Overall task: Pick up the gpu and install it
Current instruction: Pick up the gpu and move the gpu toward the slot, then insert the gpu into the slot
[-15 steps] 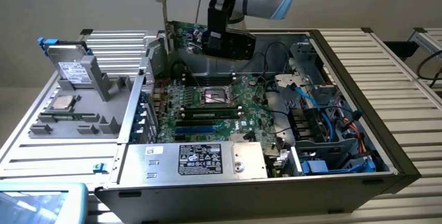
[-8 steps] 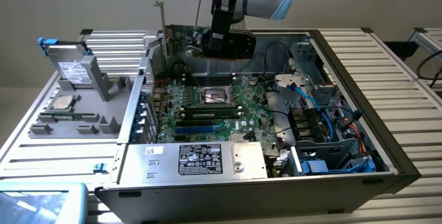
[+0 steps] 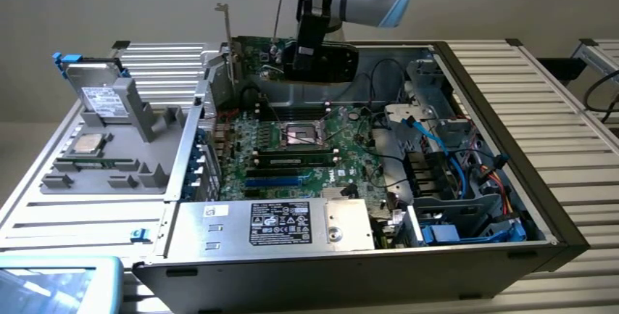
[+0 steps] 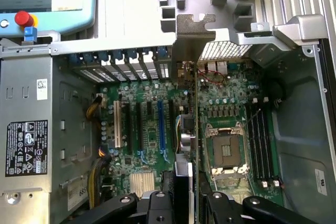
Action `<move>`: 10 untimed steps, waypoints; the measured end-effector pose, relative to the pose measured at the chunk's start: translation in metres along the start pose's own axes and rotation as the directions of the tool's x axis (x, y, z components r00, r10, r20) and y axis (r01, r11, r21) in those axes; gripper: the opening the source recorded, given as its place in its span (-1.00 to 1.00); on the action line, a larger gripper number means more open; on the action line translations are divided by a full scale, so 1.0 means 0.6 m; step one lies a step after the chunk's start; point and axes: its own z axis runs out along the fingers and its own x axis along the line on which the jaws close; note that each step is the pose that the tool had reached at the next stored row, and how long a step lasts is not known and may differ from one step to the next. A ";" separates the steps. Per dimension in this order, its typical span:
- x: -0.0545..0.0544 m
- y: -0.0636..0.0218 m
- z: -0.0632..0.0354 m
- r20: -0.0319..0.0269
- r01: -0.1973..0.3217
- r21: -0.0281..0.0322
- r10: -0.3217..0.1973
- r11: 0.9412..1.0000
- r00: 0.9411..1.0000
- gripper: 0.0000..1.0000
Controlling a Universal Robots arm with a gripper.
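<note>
The gpu (image 3: 254,59) is a green card with a thin silver bracket (image 3: 225,32) standing up at its end. It hangs upright over the far part of the open computer case, above the large green motherboard (image 3: 290,140). My gripper (image 3: 307,67) is shut on the card's upper edge. In the wrist view the gpu (image 4: 195,124) is seen edge-on between my two black fingers (image 4: 157,203). It runs over the motherboard (image 4: 147,129) between the blue slot (image 4: 161,124) and the CPU socket (image 4: 227,150). Its bracket (image 4: 191,38) is at the case's rear slot wall.
A grey power supply (image 3: 271,223) fills the case's near corner. Drive bays with blue cables (image 3: 464,183) sit at the exterior view's right. A grey fixture holding a drive (image 3: 101,104) stands left of the case. A teach pendant (image 3: 58,285) lies at the near left corner.
</note>
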 end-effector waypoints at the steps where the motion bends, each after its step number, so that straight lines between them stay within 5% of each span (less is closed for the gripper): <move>1: 0.000 0.000 0.000 0.000 0.000 0.000 0.000 1.000 1.000 -0.43; 10: 0.000 0.000 0.000 -0.002 0.013 0.000 -0.013 1.000 1.000 -0.43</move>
